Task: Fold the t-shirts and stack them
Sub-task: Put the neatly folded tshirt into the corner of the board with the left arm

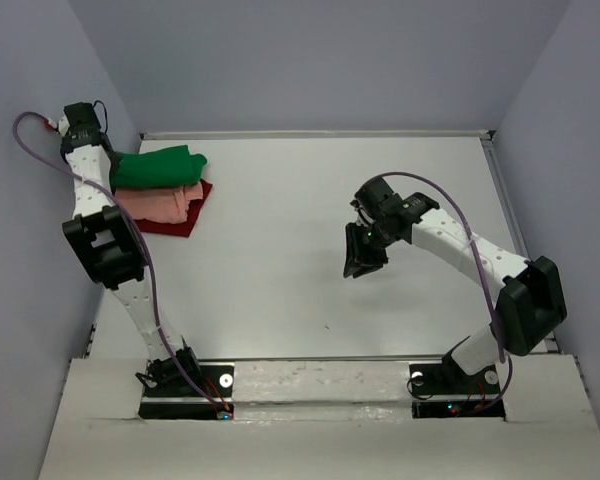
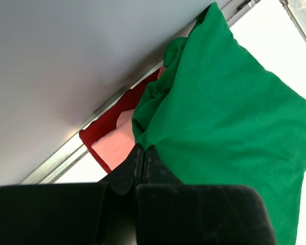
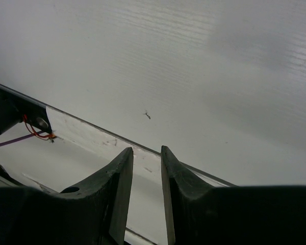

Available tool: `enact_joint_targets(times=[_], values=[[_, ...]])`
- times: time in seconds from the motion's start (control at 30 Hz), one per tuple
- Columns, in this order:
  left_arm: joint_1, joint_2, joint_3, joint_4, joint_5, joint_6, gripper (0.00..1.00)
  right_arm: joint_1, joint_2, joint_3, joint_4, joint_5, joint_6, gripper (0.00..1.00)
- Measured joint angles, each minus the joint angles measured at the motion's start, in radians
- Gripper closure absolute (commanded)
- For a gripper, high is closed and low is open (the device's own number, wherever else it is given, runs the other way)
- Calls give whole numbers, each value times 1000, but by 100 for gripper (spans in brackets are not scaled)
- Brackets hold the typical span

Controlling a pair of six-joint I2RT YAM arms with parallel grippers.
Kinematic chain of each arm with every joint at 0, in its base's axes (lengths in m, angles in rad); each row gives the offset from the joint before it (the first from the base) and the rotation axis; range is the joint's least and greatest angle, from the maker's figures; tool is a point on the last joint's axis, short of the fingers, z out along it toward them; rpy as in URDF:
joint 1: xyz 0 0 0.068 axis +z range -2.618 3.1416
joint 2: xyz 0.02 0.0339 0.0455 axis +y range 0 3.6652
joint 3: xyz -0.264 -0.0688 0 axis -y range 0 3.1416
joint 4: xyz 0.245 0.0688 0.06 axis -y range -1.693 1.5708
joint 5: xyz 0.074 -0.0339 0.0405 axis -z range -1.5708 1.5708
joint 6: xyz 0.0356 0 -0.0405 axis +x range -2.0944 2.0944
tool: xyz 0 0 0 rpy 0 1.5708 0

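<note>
Three t-shirts are stacked at the table's far left, close to the wall. The bright green t-shirt (image 1: 165,165) (image 2: 229,117) is on top, bunched and not flat. Under it lies the folded salmon-pink t-shirt (image 1: 165,203) (image 2: 117,143), and the dark red t-shirt (image 1: 175,225) (image 2: 109,120) is at the bottom. My left gripper (image 1: 108,166) (image 2: 143,148) is shut, and the green cloth's left edge gathers right at its tips. My right gripper (image 1: 361,264) (image 3: 147,153) hovers over the middle right of the table, open, with nothing between its fingers.
The white table (image 1: 310,200) is boxed in by grey walls on the left, back and right. A metal rail (image 2: 56,161) runs along the left wall beside the stack. The table's front edge strip (image 3: 92,132) shows below the right gripper.
</note>
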Motion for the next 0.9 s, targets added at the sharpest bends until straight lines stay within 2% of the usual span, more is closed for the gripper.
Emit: enact_joint_targets(times=[0.1,0.13,0.17,0.2,0.3,0.37,0.4,0.53,0.7,0.9], values=[[-2,0,-1,-3,-8,2,98,0,0,0,0,-2,0,66],[-2,0,-4,-1,-9,3,89,0,0,0,1,-2,0,66],[-2,0,-12,9,-13,3,73,0,0,0,1,-2,0,65],[-2,0,-18,16,-17,3,46,0,0,0,2,-2,0,65],[-2,-5,-63,55,-31,5,28,0,0,0,7,-6,0,63],[-2,-10,-100,76,-37,5,20,0,1,0,19,-15,0,62],[-2,-13,-116,80,-37,4,11,0,3,0,29,-20,0,62],[-15,-28,-156,79,-48,-8,3,1,68,37,53,-48,-2,61],[-50,-57,-163,62,-69,-37,1,1,235,167,87,-93,-13,60],[-113,-156,-163,44,-122,-48,1,1,435,452,87,-175,-51,61]])
